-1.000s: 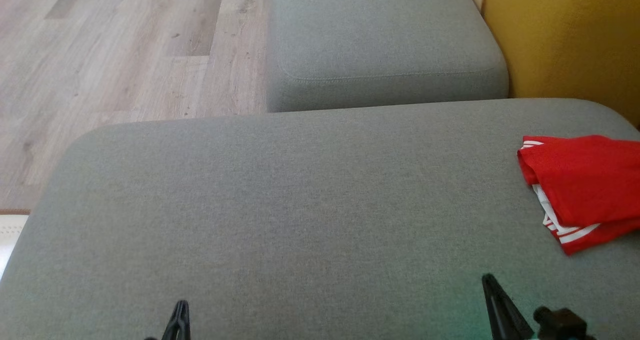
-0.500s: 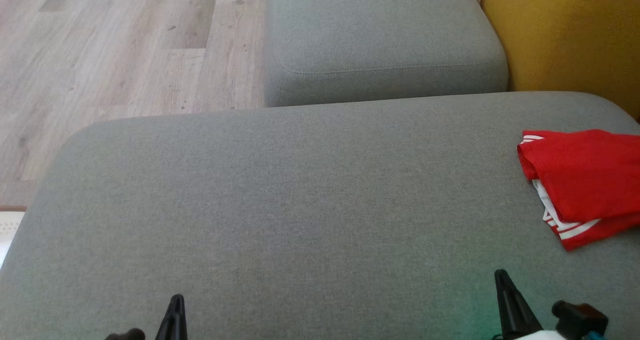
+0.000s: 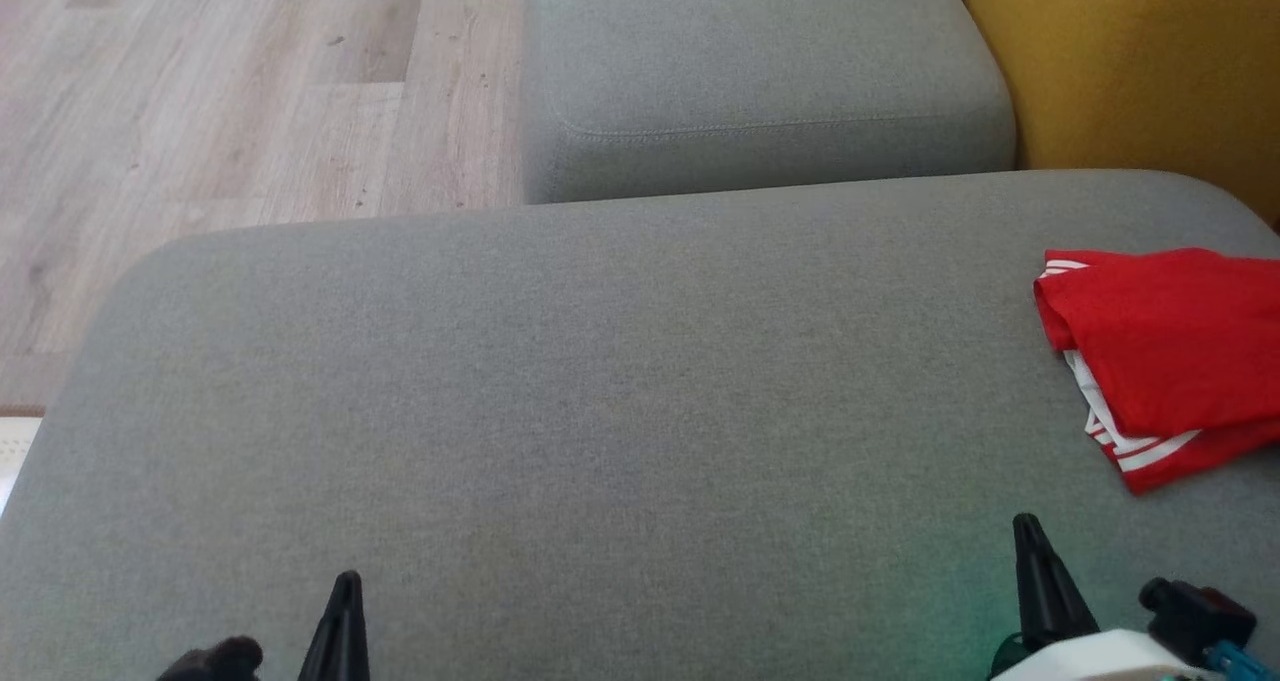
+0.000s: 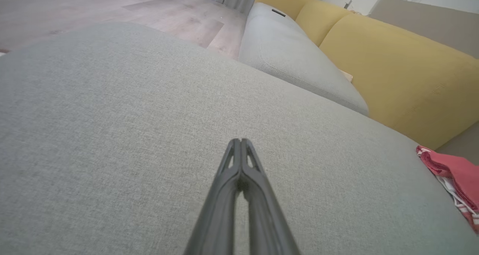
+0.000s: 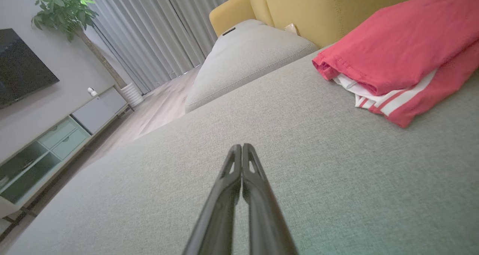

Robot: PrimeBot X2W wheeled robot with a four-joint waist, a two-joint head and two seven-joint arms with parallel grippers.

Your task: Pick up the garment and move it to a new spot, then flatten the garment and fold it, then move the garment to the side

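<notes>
At the nearest edge, the left gripper (image 3: 346,581) and the right gripper (image 3: 1027,523) each have the two dark fingers pressed together and carry nothing. Both are just over the large grey fabric seat cushion (image 3: 600,411).

Ahead and to the right of the right gripper, well apart from it, one folded red garment with white stripes (image 3: 1170,341) lies on this cushion. Its rounded folded end points to the left, its striped edge faces the gripper side, and its long axis goes to the right, out of the head view.

Farther ahead is a second, smaller grey cushion (image 3: 760,61), so two grey cushions are counted. To its left is pale wooden floor (image 3: 250,91), to its right a yellow backrest (image 3: 1130,61). Farthest, the right wrist view shows grey curtains (image 5: 149,41), one potted plant (image 5: 63,4), one dark screen (image 5: 22,71) and a low cabinet (image 5: 56,135).
</notes>
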